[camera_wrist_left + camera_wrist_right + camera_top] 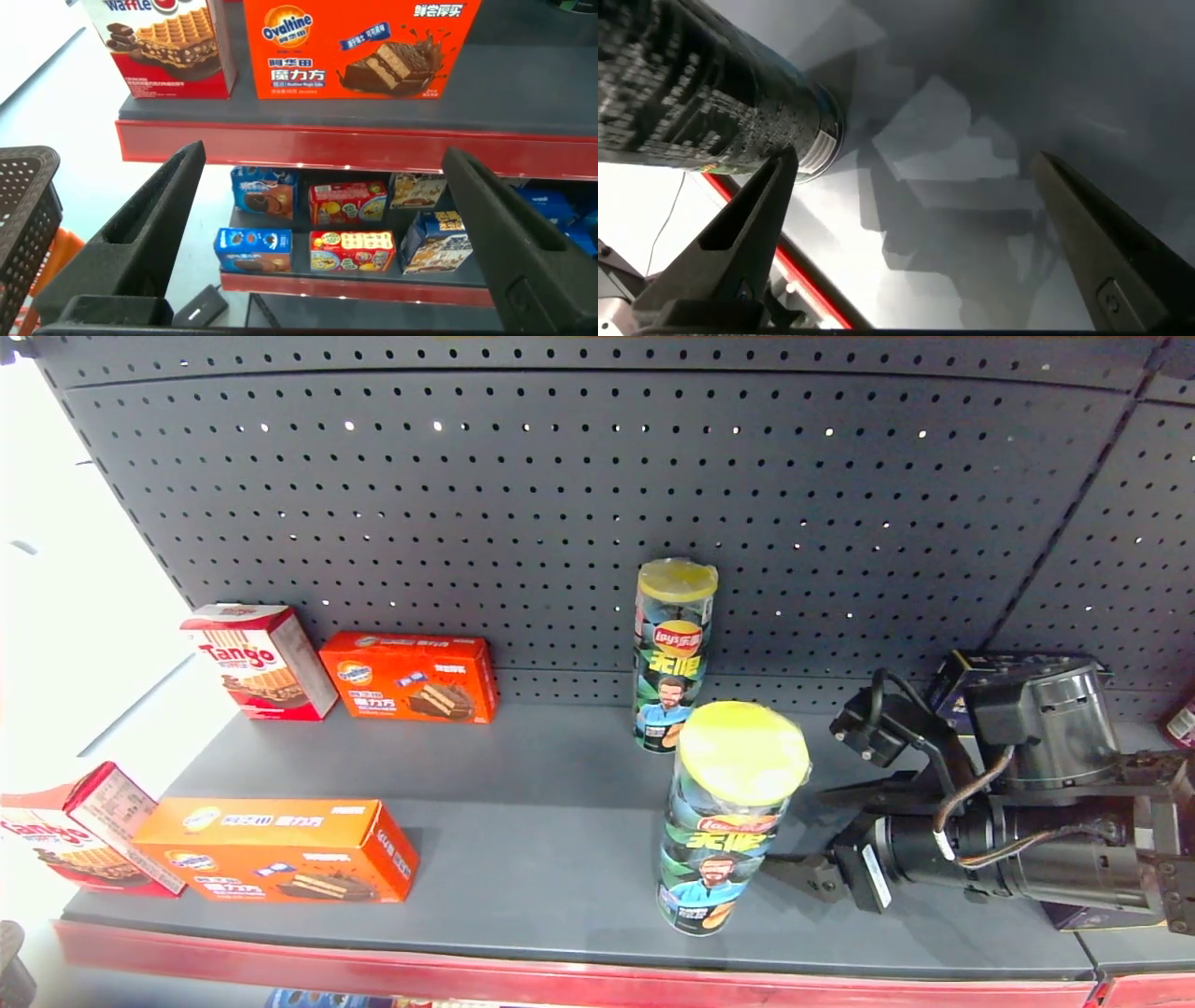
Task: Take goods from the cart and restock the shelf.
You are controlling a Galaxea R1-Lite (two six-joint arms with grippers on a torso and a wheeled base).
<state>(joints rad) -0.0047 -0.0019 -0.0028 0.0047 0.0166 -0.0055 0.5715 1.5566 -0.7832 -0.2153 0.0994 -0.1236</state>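
Found right pincer (805,831) released, fingers spread and empty, lying low over the shelf (523,821) just beside the front chip can (733,817); cannot tell whether the nearer finger touches it. Found left pincer (318,233) likewise released and empty, lower than the red front lip (355,145), facing lower shelves stocked with small boxes (348,201), near a black mesh basket (28,215). Noted dark grey shelf deck backed by grey pegboard (560,504); pale floor (84,93) past the left end. Recorded front chip can upright near the front edge, right of centre: tall tube, yellow lid, green-and-black wrap with a cartoon figure. Recorded second chip can (672,653), same look, upright farther back by the pegboard. Logged at left: rear orange box (411,677) beside rear wafer box (257,658) against the back; front orange box (275,849) just beside front wafer box (79,831) at the edge.
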